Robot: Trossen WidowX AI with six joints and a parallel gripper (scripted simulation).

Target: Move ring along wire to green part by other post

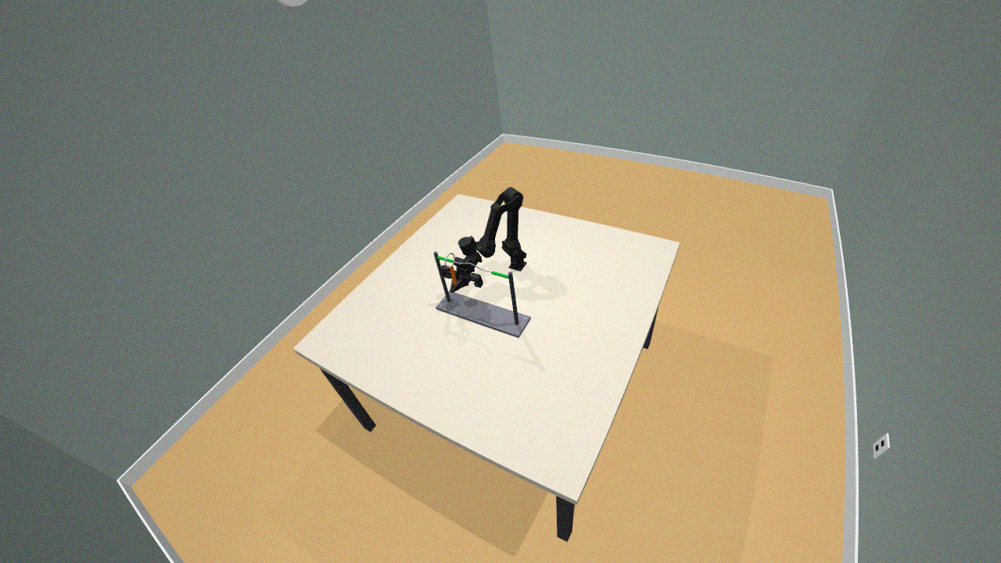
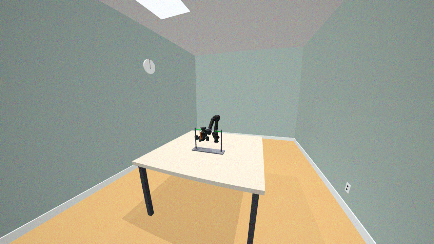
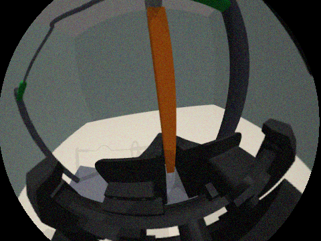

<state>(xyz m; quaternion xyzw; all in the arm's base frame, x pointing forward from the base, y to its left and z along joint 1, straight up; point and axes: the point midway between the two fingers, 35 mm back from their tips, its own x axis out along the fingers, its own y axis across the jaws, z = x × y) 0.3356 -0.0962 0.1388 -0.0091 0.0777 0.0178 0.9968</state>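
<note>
My gripper [image 1: 454, 285] [image 2: 200, 140] [image 3: 162, 135] is shut on the lower part of the orange handle [image 1: 453, 275] [image 2: 199, 136] [image 3: 165, 73], which stands roughly upright. The ring [image 1: 450, 253] [image 2: 199, 129] above it is around the wire near the left green part [image 1: 442, 259] [image 3: 214, 3], close to the left post [image 1: 441, 276] [image 2: 195, 144] [image 3: 239, 67]. The ring is out of the wrist view. The thin grey wire [image 1: 482, 268] [image 3: 38, 50] leads to the right green part [image 1: 500, 274] [image 2: 217, 131] [image 3: 21, 90]. Whether the ring touches the wire is too small to tell.
The right post [image 1: 514, 301] [image 2: 221, 142] [image 3: 31, 130] stands at the other end of the grey base plate [image 1: 489, 318] [image 2: 209, 150] [image 3: 88, 187]. The base lies on the pale table [image 1: 454, 392] [image 2: 194, 163]. The black arm reaches from behind the wire.
</note>
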